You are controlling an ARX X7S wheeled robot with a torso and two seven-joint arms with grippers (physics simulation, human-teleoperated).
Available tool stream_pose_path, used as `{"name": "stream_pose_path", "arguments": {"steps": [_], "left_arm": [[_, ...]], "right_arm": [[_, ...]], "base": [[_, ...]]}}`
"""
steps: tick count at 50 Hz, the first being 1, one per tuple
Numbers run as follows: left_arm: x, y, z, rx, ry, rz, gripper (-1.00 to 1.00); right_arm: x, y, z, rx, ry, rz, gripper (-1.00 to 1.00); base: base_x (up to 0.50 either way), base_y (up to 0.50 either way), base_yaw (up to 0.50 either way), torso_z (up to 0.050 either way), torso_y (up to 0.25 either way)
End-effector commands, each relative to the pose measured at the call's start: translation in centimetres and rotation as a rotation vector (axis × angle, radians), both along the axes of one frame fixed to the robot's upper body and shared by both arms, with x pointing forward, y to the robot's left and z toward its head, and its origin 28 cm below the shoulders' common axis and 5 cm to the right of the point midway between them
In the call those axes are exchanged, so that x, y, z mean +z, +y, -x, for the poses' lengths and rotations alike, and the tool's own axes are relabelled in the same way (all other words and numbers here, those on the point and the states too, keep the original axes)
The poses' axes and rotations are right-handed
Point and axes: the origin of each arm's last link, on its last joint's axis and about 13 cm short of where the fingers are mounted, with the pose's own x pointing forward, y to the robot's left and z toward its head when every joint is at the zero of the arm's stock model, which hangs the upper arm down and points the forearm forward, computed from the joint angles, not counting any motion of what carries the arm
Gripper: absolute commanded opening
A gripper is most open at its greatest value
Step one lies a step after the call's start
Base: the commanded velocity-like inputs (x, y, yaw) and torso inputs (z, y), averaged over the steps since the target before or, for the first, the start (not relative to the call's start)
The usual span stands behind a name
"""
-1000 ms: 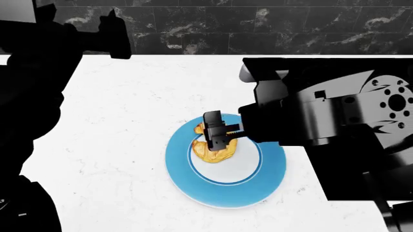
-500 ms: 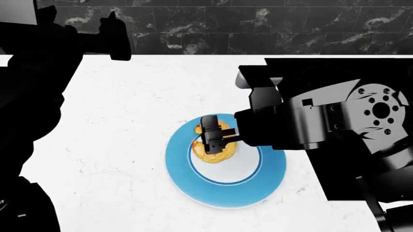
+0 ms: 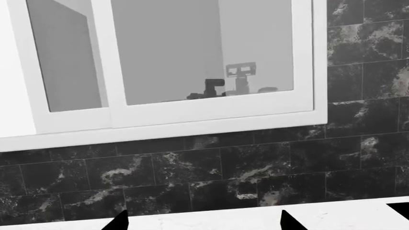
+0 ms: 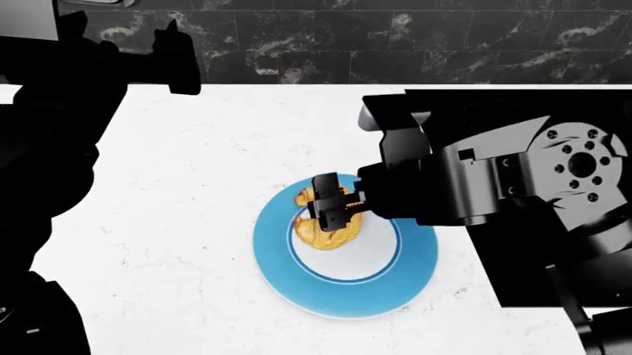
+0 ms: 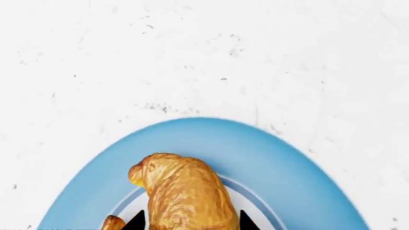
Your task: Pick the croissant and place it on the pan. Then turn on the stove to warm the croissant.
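My right claw [image 4: 332,209] sits low over the croissant [image 4: 328,224], which lies on the white centre of the blue-rimmed plate [image 4: 410,285] on the white table [image 4: 188,214]. In the right wrist view the two fingertips [image 5: 134,221] stand on either side of the pastry's body, jaws parted about its width; whether they already press it I cannot tell. I judge the croissant light, soft and flaky, its glossy crust likely slippery, so I would take it across the thick middle, not the thin browner tips, and squeeze gently. My left claw [image 3: 201,221] hangs idle facing the tiled wall [image 3: 255,163], its tips spread with nothing between them.
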Motion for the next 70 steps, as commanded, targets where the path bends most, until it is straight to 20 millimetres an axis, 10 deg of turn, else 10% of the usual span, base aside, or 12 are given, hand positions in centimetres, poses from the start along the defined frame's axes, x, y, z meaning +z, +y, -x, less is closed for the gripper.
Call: {"name": "stream_pose_path", "arguments": {"steps": [1, 44, 70], "left_arm": [[0.1, 0.0, 0.0, 0.001, 0.000, -0.002, 1.00], [0.5, 0.2, 0.3, 0.011, -0.012, -0.003, 1.00], [0.4, 0.2, 0.5, 0.012, -0.015, -0.007, 1.00]], "right_arm": [[-0.2, 0.0, 0.2, 0.023, -0.021, 0.064, -1.00], [9.9, -4.8, 2.9, -0.130, -0.661, 0.106, -1.00], [9.9, -6.1, 4.1, -0.187, -0.651, 0.104, -1.00]], "base": [[0.00, 0.00, 0.00, 0.000, 0.000], [0.00, 0.00, 0.00, 0.000, 0.000], [-0.07, -0.44, 0.00, 0.000, 0.000]]}}
